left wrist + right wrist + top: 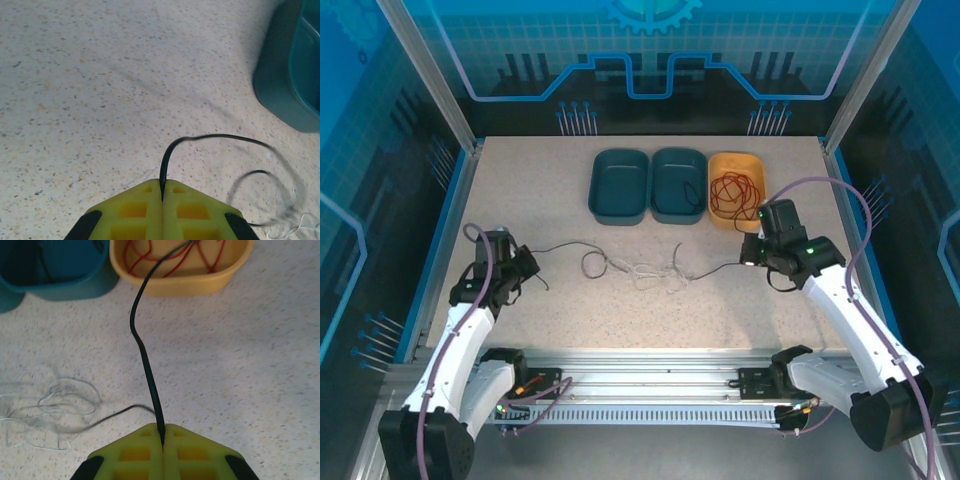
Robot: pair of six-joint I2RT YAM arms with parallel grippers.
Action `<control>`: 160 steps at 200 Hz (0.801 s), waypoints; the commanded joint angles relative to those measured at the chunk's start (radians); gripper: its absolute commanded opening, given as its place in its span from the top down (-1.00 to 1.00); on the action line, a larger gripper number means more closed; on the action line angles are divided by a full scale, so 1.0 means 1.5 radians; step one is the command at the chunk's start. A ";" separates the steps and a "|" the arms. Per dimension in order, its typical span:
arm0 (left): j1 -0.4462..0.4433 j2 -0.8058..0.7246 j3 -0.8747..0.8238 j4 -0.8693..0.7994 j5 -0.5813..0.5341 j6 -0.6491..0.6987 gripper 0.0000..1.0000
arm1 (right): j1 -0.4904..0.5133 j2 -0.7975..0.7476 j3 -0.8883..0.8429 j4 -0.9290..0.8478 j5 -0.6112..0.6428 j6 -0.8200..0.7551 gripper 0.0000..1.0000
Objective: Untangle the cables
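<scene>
Two black cables lie on the table between my two grippers. My left gripper (527, 264) is shut on one of them, and the black cable (200, 138) arcs out of the closed left gripper (162, 189) to the right. My right gripper (752, 256) is shut on the other one, where the black cable (145, 360) rises from the right gripper (162, 434) toward the yellow bin (220, 280). A white cable (652, 276) lies tangled between the black ones; the white cable (60, 405) is loosely looped. A red cable (732, 190) is coiled in the yellow bin (756, 160).
Two teal bins (618, 212) (677, 216) stand side by side at the back, left of the yellow bin. One teal bin (280, 95) sits at the right of the left wrist view. Metal rails run along the table's near edge (640, 385).
</scene>
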 commanded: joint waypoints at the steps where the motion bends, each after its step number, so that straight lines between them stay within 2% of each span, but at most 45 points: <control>1: 0.032 0.005 -0.016 0.028 0.006 -0.025 0.97 | -0.024 0.008 0.045 -0.038 0.025 -0.018 1.00; 26: 0.045 0.014 -0.033 0.054 0.021 -0.046 0.96 | -0.025 0.017 0.091 -0.056 0.031 -0.019 1.00; 55: 0.046 0.006 -0.050 0.097 0.099 -0.055 0.91 | -0.022 0.020 0.145 -0.068 -0.003 -0.014 1.00; 76: 0.046 -0.012 -0.053 0.095 0.117 -0.061 0.89 | -0.008 0.025 0.205 -0.082 -0.009 -0.019 1.00; 109: 0.046 -0.027 -0.059 0.083 0.100 -0.067 0.90 | 0.012 0.043 0.332 -0.152 0.039 -0.061 1.00; 149: 0.046 -0.027 -0.065 0.092 0.101 -0.080 0.91 | 0.011 0.051 0.420 -0.254 0.158 -0.096 1.00; 160: 0.046 -0.026 -0.064 0.095 0.109 -0.080 0.91 | 0.011 0.051 0.431 -0.261 0.162 -0.099 1.00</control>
